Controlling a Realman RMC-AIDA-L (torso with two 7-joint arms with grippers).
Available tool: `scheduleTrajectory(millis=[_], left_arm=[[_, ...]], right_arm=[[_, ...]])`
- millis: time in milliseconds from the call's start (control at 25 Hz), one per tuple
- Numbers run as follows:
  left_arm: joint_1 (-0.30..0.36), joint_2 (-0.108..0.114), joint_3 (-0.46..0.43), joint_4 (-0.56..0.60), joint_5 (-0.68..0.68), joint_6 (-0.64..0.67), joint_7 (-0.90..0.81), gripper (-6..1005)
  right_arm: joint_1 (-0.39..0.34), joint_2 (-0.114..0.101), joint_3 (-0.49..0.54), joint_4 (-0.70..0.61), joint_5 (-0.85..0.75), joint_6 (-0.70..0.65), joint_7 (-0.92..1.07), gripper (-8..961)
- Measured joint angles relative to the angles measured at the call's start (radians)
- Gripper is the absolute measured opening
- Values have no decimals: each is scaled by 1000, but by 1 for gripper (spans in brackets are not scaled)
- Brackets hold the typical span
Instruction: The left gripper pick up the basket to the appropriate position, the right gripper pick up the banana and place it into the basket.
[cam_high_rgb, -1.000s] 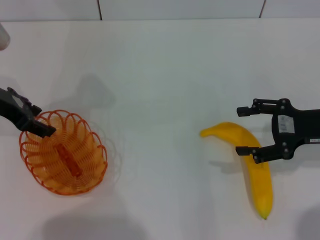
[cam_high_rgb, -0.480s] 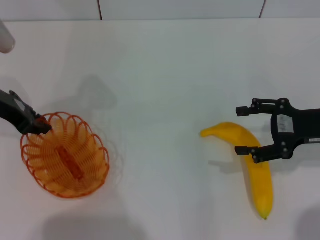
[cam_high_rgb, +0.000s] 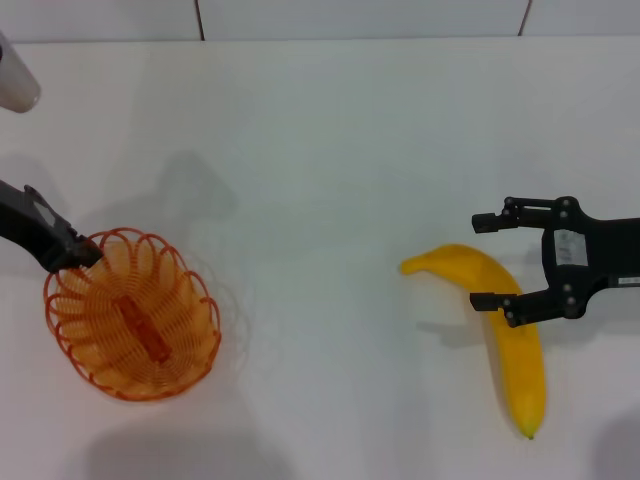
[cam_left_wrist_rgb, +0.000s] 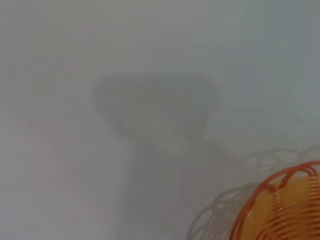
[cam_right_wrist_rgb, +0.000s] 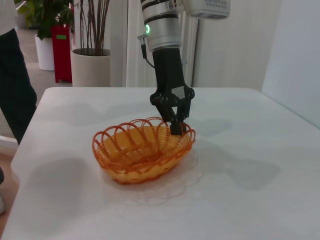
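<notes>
Head view: left gripper (cam_high_rgb: 78, 253) at far left of the white table (cam_high_rgb: 330, 130), fingers pinched on the scalloped rim of the basket (cam_high_rgb: 132, 316), at its upper-left edge. Basket resting on the tabletop, shadow lying beside it. Right wrist view: same claw (cam_right_wrist_rgb: 177, 126) reaching down from above, clamped on the far rim of the orange wire loops (cam_right_wrist_rgb: 142, 148). On the right side, right gripper (cam_high_rgb: 487, 259) spread wide, hovering beside the banana (cam_high_rgb: 505, 329), one finger over the fruit's bend, the other off its curved end, nothing gripped. Banana lying flat on the table, well apart from the basket.
</notes>
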Motion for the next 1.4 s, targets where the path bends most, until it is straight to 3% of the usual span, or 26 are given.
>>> scheduleTrajectory(millis=[760, 1160, 1400], left_arm=[[19, 0, -2, 17, -29, 62, -2, 84], [108, -2, -27, 226, -213, 247, -67, 77], [133, -7, -39, 231, -248, 230, -210, 59]], right_arm=[[-12, -5, 4, 0, 2, 1, 0, 885], [-20, -6, 6, 0, 2, 1, 0, 884], [-18, -5, 8, 0, 10, 2, 0, 884]])
